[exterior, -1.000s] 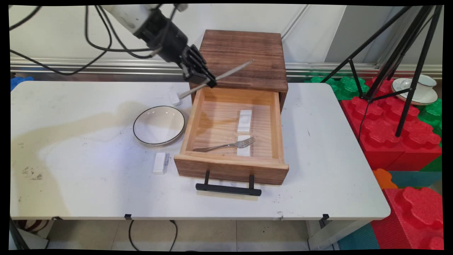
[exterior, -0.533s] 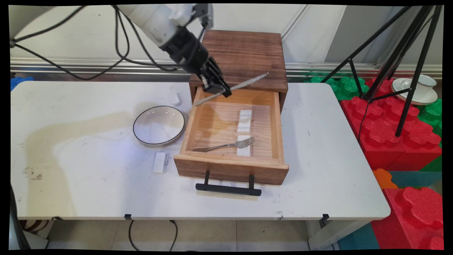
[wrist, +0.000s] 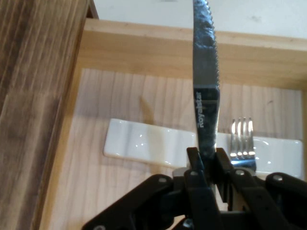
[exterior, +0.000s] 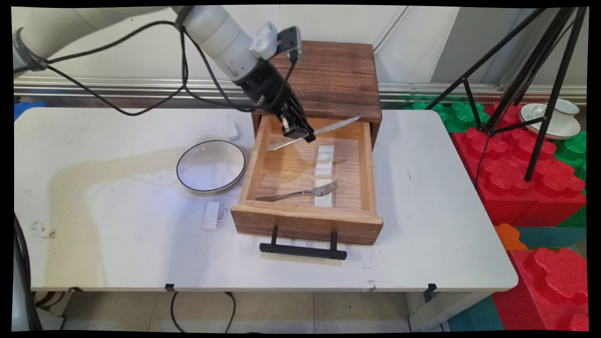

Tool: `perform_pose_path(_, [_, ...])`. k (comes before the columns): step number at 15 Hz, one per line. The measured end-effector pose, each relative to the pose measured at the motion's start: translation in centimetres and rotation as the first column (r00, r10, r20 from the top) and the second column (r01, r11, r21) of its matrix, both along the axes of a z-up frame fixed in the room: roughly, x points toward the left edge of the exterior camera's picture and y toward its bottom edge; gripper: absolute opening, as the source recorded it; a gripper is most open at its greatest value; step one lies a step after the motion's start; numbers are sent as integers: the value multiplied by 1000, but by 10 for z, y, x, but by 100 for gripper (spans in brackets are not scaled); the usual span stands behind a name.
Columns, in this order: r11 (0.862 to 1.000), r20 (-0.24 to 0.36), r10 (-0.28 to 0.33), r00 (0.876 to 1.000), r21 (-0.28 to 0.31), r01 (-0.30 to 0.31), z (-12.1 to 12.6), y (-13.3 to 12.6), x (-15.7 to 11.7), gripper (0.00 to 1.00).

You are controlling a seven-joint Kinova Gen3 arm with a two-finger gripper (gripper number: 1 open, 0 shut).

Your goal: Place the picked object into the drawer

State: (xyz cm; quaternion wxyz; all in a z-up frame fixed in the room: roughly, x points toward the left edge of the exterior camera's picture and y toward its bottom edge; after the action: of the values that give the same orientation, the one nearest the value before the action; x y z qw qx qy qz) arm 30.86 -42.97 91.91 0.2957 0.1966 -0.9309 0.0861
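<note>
Arm [exterior: 220, 33] reaching in from upper left, angled down; claw [exterior: 300, 134] clamped tight.

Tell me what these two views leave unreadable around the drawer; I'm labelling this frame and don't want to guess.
- Knife: main view, the tool covers its middle; hand view, the blade tip runs off the top edge.
- Fork: hand view, only the tines show; the tool's linkage hides the handle.
- Near white rest: main view, the fork crosses it.
- Small white block behind the bowl: main view, too small to identify.
</note>
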Motion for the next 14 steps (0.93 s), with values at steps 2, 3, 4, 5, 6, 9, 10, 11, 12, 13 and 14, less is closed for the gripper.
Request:
perform_pose_path(2, [1000, 9, 2, 1000, 3, -2, -10, -5, -3, 0])
perform_pose_path(3, [1000, 15, 1, 1000, 4, -1, -17, -9, -6, 0])
perform_pose_path(4, [1000, 21, 0, 1000, 5, 0, -23, -12, -8, 0])
perform_pose_path(5, [1000, 27, -3, 1000, 7, 3, -29, -15, -10, 0])
perform_pose_path(6, [1000, 34, -5, 999, 9, 5, -36, -17, -11, 0])
perform_pose_path(9, [1000, 50, -13, 999, 11, 13, -53, -23, -14, 0])
perform_pose_path(10, [1000, 55, -15, 998, 10, 14, -58, -25, -14, 0])
perform_pose_path(11, [1000, 58, -16, 998, 9, 15, -62, -27, -15, 0])
perform_pose_path(12, [1000, 61, -15, 998, 8, 15, -66, -29, -15, 0])
perform_pose_path(13, [1000, 63, -15, 998, 8, 15, -69, -31, -15, 0])
perform_pose_path(14, [1000, 66, -15, 998, 7, 14, -73, -33, -16, 0])
